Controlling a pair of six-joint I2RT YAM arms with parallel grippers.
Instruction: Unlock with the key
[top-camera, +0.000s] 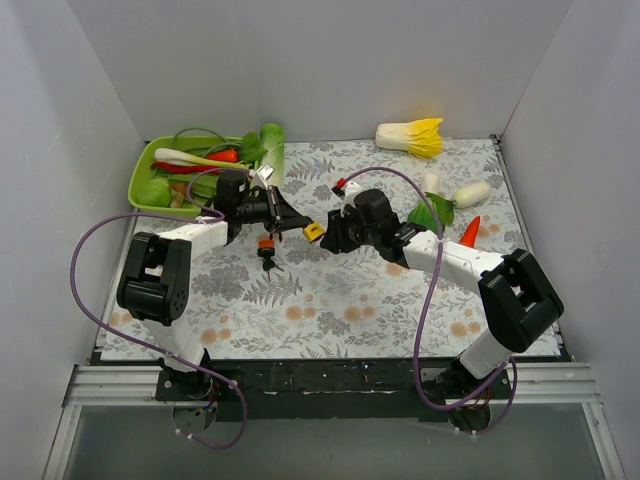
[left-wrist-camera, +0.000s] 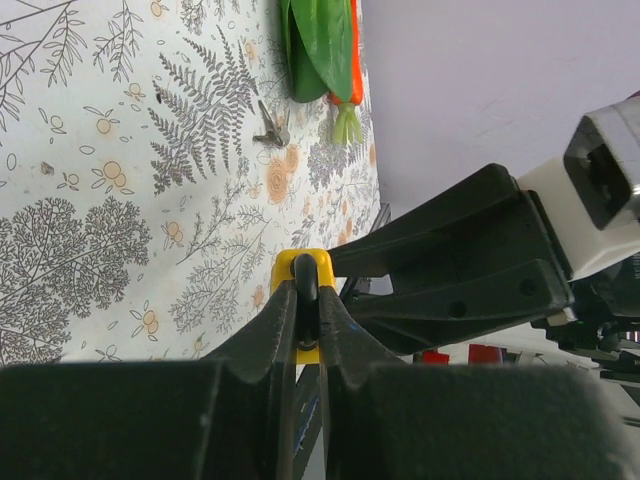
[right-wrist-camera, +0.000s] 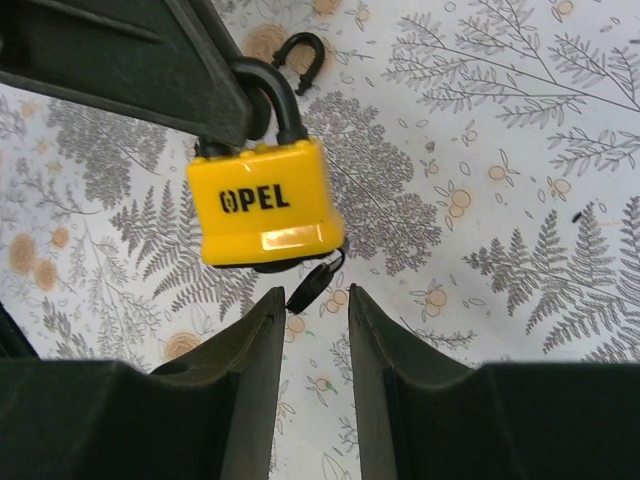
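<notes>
Right wrist view puts the yellow padlock (right-wrist-camera: 265, 205), marked OPEL, in the middle of the frame. It hangs by its dark shackle (right-wrist-camera: 283, 95) above the floral counter (right-wrist-camera: 520, 150). A dark-headed key (right-wrist-camera: 303, 297) pokes out from under the padlock's base, though whether it sits fully in the keyhole cannot be told. The left pincer (left-wrist-camera: 306, 300) is pressed together on the shackle, its 2 black fingers (left-wrist-camera: 262, 335) pinching it from either side. The right pincer (top-camera: 328, 236) is spread, its 2 fingers (right-wrist-camera: 262, 330) parted just below the key head and apart from the padlock body.

From the top external view, both pincers meet over the middle of the counter with the padlock between them. A small orange object (top-camera: 266, 246) with a dark part below lies on the counter just beside the left pincer. A loose bunch of keys (left-wrist-camera: 272, 128) lies farther out near a green leaf (left-wrist-camera: 318, 45). A green tray (top-camera: 140, 180) of vegetables sits at the far left corner, a pale cabbage (top-camera: 412, 136) at the far edge, and a carrot (top-camera: 470, 230) beside the right arm.
</notes>
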